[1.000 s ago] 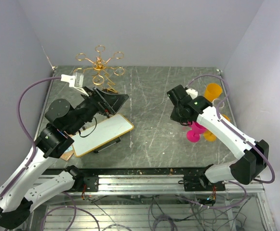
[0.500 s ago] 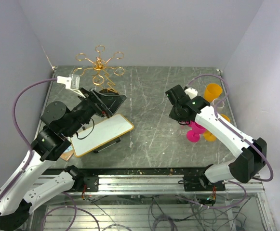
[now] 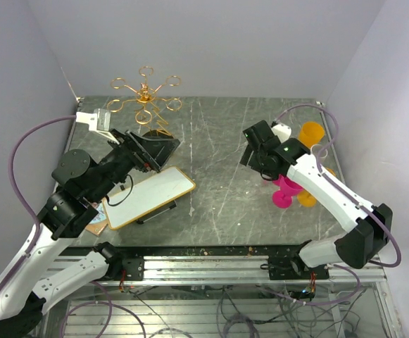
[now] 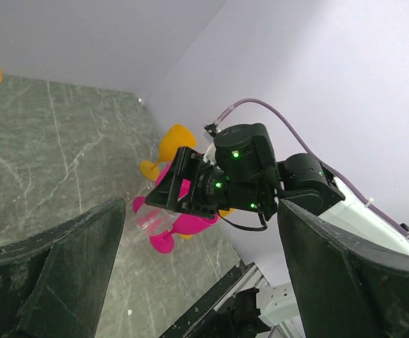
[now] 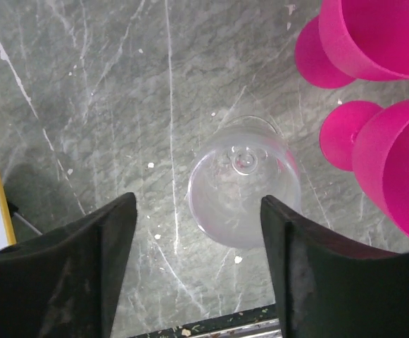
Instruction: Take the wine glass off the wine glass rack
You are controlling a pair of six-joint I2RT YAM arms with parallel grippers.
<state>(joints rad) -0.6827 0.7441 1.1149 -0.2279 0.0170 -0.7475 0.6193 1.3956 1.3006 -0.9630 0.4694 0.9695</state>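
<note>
While the right arm (image 3: 329, 189) angles down, parted fingers (image 5: 56, 274) frame the wine glass (image 5: 243, 184).

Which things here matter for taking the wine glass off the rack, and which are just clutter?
Job: clear wine glass; gold wire rack with ring loops; right gripper.
Lying about: pink goblets; orange cups; yellow-framed whiteboard.

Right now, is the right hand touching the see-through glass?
No. In the right wrist view, table shows between the wine glass and one finger of the right hand, and the other finger is above its rim.
</note>
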